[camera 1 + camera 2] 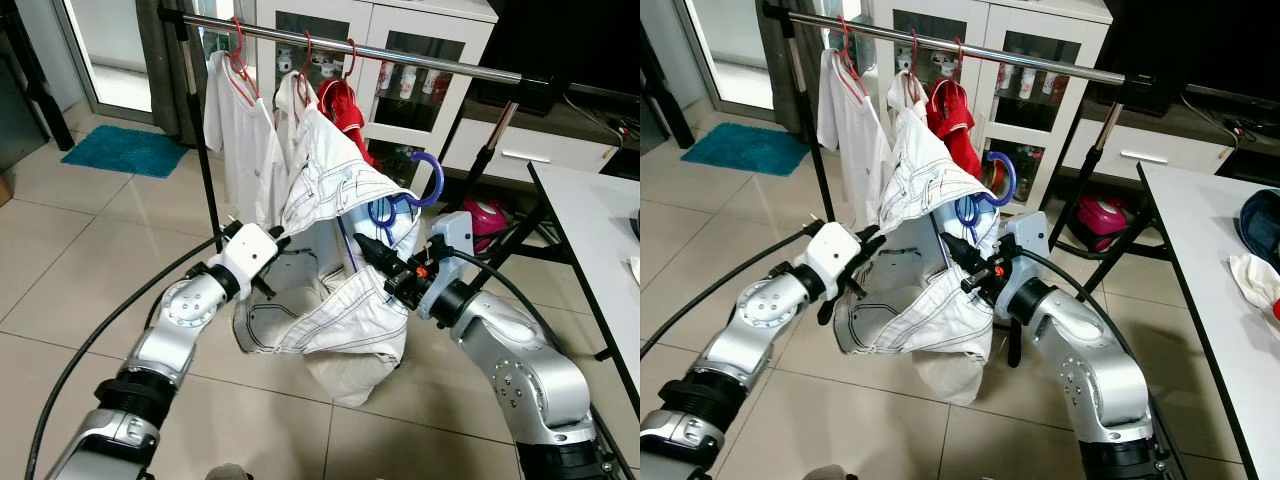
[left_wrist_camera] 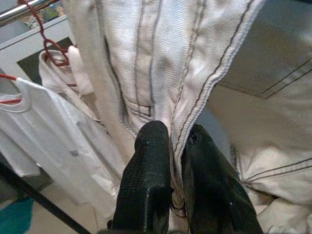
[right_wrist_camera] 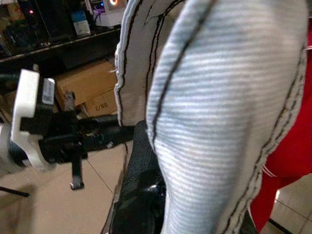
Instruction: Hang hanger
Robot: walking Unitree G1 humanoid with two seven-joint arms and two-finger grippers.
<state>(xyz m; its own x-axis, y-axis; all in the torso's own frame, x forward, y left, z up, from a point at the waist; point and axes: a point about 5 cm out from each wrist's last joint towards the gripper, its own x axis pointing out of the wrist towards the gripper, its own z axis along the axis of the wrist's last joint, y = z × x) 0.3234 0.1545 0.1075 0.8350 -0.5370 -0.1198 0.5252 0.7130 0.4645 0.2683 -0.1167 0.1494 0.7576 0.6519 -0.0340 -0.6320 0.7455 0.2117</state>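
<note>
White trousers [image 1: 330,200] with dark stitching hang over a blue hanger [image 1: 432,172], whose hook sticks up to the right of them. Both are held in the air in front of and below the chrome rail [image 1: 400,55]. My right gripper [image 1: 362,243] reaches into the cloth just below the hanger's blue loop and is shut on the cloth. My left gripper [image 1: 282,238] is at the trousers' left edge. In the left wrist view its fingers [image 2: 151,185] pinch a stitched seam of the trousers [image 2: 161,58]. In the right wrist view the cloth [image 3: 219,122] drapes over my finger [image 3: 141,185].
On the rail hang red hangers with white shirts [image 1: 240,130] and a red garment [image 1: 345,105]. The rack's black post [image 1: 197,150] stands on the left. A white table [image 1: 590,220] is at the right, a glass cabinet [image 1: 400,80] behind, and a black cable [image 1: 90,330] on the floor.
</note>
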